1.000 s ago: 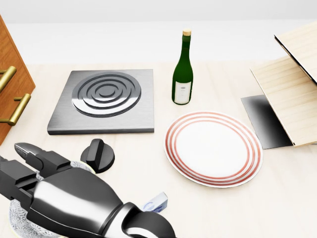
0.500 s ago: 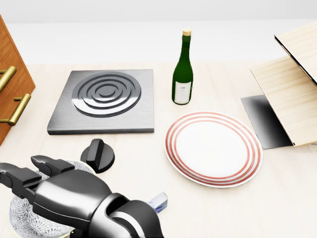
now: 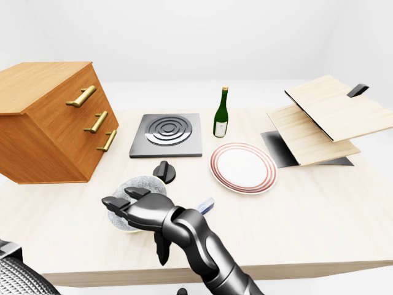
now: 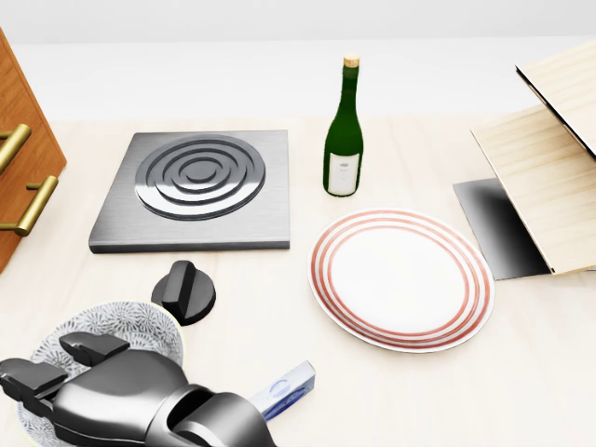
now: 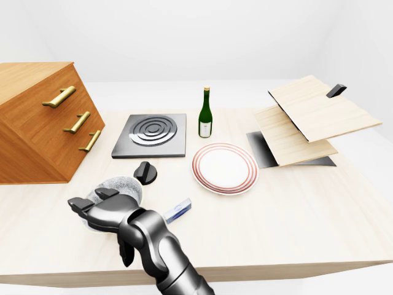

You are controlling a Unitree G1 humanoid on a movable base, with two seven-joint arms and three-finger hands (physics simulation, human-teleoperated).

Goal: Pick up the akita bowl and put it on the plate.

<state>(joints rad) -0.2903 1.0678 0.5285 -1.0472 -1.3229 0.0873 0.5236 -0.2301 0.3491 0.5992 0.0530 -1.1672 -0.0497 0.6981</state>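
The akita bowl [image 4: 126,325], grey with a fine pattern, sits at the lower left of the head view. My right hand [image 4: 58,369] hovers over its near side, black fingers [image 3: 126,203] spread open across the rim and the thumb hanging down over the table. The fingers do not close round the bowl. Right of the bowl, beyond a gap of bare table, lies the white plate [image 4: 400,279] with red rings, holding nothing. My left hand does not show in the head view.
A black knob [image 4: 183,291] stands just above the bowl, and a small blue-white box [image 4: 287,386] lies between bowl and plate. Farther up are a stove plate [image 4: 200,186] and a green wine bottle [image 4: 343,140]. Wooden drawers [image 3: 49,123] stand left, tilted boards [image 3: 319,123] right.
My right hand has slid down and left in the head view, so more of the bowl's rim and inside shows. Nothing else has moved.
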